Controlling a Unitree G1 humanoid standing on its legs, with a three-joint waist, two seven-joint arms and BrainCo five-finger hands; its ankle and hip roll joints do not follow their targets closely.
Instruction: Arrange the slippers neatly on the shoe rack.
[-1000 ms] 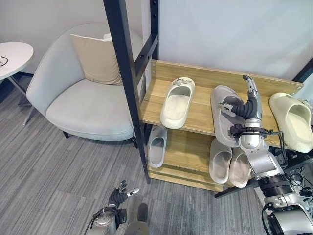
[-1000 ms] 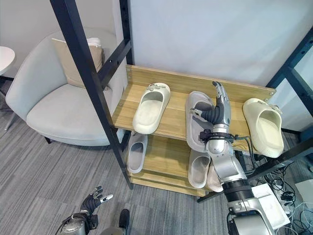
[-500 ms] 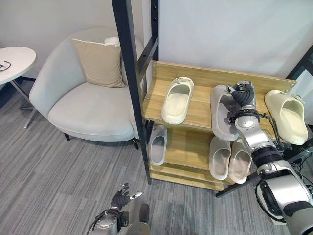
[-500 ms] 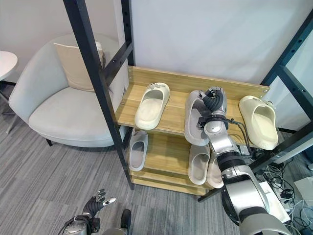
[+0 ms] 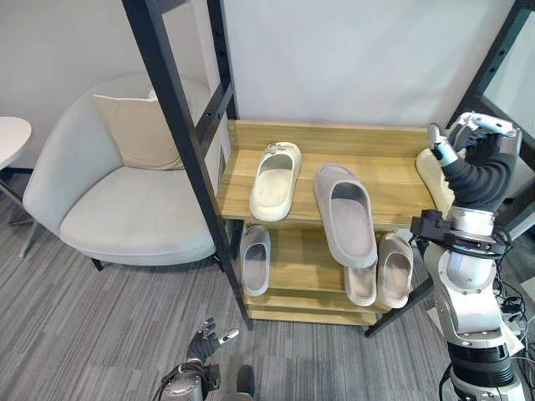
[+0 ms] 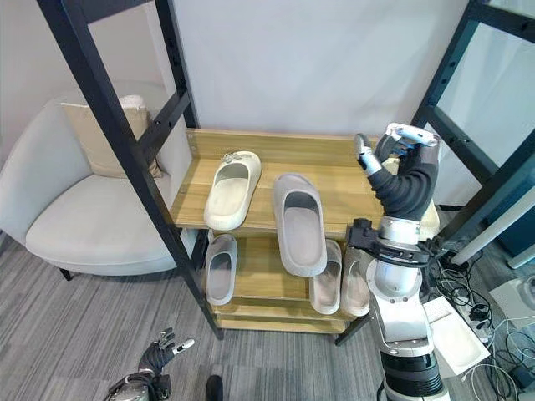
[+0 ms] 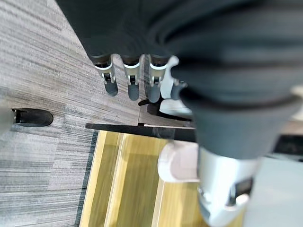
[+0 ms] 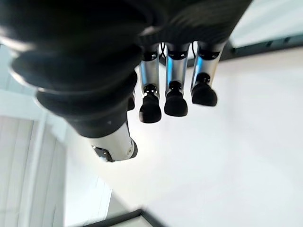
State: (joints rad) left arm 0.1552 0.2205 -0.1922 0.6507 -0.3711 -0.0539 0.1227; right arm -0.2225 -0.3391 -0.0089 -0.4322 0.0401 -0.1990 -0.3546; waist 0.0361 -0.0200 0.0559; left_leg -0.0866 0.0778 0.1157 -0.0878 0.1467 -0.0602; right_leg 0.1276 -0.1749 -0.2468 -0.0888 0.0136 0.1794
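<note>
Shoe rack point(image 5: 393, 139): wooden shelves on a black metal frame, standing against a pale wall.

Upper shelf: a cream slipper point(image 5: 276, 169) lies sole-down at the left part. A grey slipper point(image 5: 346, 212) lies beside it near the middle, angled, its near end overhanging the shelf's front edge. A second cream slipper point(image 5: 434, 175) sits at the right end, mostly hidden behind the right arm.

Lower shelf: one pale grey slipper point(image 5: 255, 258) at the left. Two more slippers point(image 5: 394, 267) at the right, side by side and touching, partly under the overhanging grey slipper.

Right hand point(image 5: 474, 146): raised in front of the upper shelf's right end, above the cream slipper there. Fingers bent at a slack curl and apart from the thumb; they hold nothing. Right wrist view shows the fingertips point(image 8: 175, 101) in a row against the white wall.

Left hand point(image 5: 206, 331): low, near the grey carpet point(image 5: 92, 334), fingers loosely spread and empty.

Left of the rack: a light grey armchair point(image 5: 125, 217) with a beige cushion point(image 5: 138, 129).
</note>
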